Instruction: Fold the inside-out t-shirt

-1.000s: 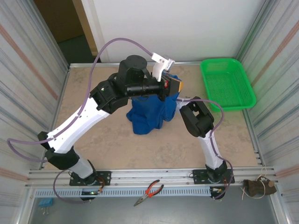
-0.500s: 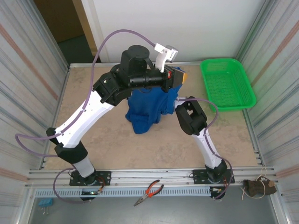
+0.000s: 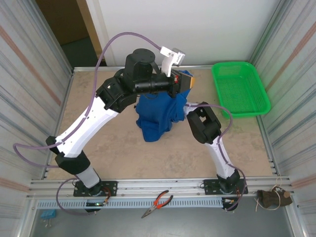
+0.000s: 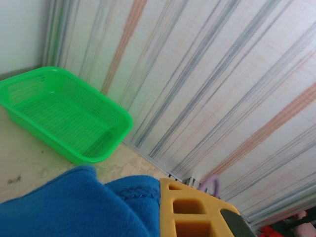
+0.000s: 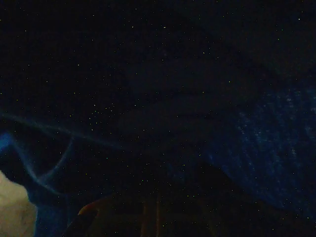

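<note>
A: One blue t-shirt [image 3: 157, 116]. Where is it?
B: Upper middle of the overhead frame, hanging bunched from the left pincer [image 3: 183, 83], which is clamped on its top edge; the lower end seems to rest on the desk [image 3: 113, 143].
A: And the right pincer [image 5: 148, 218]?
B: Closed, buried in dark cloth; I can't tell whether it has a fold.
A: How will it handle?
B: Soft, light and limp, I'd judge; it sags and twists. Better to pinch a hem or shoulder seam than loose middle cloth.
A: Any label?
B: None readable.
</note>
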Motion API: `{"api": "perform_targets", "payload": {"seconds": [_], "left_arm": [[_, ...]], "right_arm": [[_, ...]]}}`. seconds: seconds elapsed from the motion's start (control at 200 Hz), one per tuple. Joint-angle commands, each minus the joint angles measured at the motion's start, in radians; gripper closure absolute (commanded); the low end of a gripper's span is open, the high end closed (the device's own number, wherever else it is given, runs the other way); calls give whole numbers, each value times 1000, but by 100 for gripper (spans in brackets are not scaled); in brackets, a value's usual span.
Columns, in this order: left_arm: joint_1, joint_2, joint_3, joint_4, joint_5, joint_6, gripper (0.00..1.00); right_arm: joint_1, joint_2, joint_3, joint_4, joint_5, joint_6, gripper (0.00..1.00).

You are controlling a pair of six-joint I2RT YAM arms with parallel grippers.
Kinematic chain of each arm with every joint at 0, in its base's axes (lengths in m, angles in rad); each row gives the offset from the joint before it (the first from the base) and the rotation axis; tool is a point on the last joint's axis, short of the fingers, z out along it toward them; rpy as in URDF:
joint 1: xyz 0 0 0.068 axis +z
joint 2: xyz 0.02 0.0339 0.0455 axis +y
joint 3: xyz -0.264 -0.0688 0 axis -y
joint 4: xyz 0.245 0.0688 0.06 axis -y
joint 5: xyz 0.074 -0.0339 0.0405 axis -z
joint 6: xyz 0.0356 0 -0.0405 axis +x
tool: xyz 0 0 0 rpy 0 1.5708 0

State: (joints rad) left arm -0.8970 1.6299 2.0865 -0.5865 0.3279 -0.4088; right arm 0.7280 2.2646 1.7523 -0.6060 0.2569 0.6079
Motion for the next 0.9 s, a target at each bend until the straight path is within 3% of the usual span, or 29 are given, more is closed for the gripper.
{"api": "perform_targets", "payload": {"seconds": [0.0,0.235,0.371,0.666,0.897], "left_arm": [[67,-100,-99,58,-71,-39,100],[366,-302,-535,209,-129,-191,100],[490,-348,-699,249,-112,-220,100],[613,-390,-913,309,-141,-293,100],[639,-377,-957,298,-152,-291,100]], "right_arm": [[-11,-114,-83,0,-177,-79,100],[-24,-421,-217,41,-302,-137,100],[-39,-546,-223,24,-322,-140,100],[-79,-686,-105,-60,-365,-154,100],[-107,-751,-32,-81,-385,-140,100]]}}
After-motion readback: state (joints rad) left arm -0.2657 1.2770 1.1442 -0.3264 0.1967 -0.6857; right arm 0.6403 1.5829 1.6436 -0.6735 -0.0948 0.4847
